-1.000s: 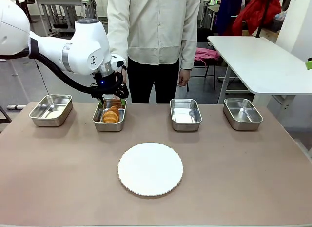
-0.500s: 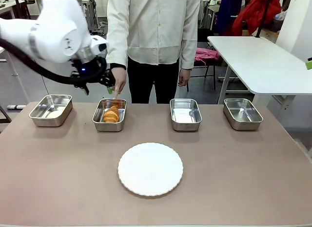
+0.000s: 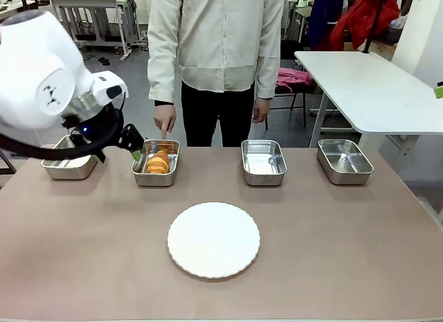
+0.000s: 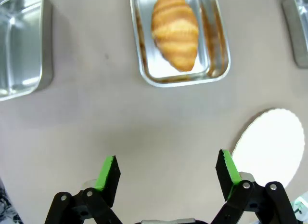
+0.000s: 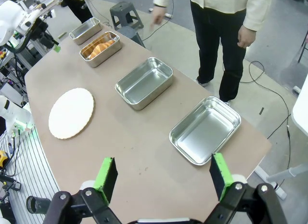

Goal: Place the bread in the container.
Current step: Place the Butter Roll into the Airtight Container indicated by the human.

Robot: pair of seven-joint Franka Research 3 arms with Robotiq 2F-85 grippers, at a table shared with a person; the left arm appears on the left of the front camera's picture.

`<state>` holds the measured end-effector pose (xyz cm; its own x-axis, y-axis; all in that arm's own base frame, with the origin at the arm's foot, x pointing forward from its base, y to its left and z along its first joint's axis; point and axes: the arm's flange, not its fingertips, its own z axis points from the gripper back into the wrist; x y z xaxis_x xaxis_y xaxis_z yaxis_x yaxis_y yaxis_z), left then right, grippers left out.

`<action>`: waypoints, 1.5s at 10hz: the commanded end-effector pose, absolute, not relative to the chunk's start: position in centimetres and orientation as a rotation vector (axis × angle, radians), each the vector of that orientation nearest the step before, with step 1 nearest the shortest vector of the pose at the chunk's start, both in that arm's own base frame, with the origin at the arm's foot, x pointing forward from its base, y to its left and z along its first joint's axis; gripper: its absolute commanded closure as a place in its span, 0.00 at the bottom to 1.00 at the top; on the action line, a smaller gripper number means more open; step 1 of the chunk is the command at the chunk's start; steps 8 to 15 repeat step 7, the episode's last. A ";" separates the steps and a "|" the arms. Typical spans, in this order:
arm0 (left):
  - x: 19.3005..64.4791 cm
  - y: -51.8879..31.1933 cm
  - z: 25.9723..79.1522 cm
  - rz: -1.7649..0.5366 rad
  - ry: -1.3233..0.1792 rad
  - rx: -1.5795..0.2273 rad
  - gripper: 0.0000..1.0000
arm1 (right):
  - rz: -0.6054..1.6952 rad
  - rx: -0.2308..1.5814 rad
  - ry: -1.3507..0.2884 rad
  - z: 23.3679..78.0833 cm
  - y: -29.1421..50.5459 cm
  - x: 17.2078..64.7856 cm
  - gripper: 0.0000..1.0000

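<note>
The bread, a golden-brown croissant, lies in the container, the second steel pan from the left. My left gripper hangs just left of that pan, open and holding nothing. In the left wrist view the bread rests lengthwise in the container, far ahead of my open left gripper, whose green pads stand wide apart over bare table. My right gripper is open and empty, high above the table's right end; from there the bread shows in its container.
A round white plate sits mid-table. Empty steel pans stand at the far left, right of centre and far right. A person stands at the far edge, one hand hanging just behind the bread's pan.
My left arm has lifted out of the container and swung left and toward the near edge, its gripper empty. The bread stays in the pan. The person's hand is still behind the pan.
</note>
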<state>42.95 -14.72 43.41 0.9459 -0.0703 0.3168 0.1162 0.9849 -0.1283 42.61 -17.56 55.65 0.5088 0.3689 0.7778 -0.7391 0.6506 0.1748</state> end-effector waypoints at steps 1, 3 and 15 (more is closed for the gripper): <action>40.0 -13.9 43.9 -0.107 -0.368 -0.142 0.00 | 0.711 0.544 -0.796 55.8 -17.5 42.6 0.00; 38.4 -14.5 43.7 -0.128 -0.369 -0.147 0.00 | 0.711 0.544 -0.796 55.8 -17.5 42.6 0.00; 39.1 -14.3 44.0 -0.114 -0.355 -0.135 0.00 | 0.711 0.544 -0.796 55.8 -17.5 42.6 0.00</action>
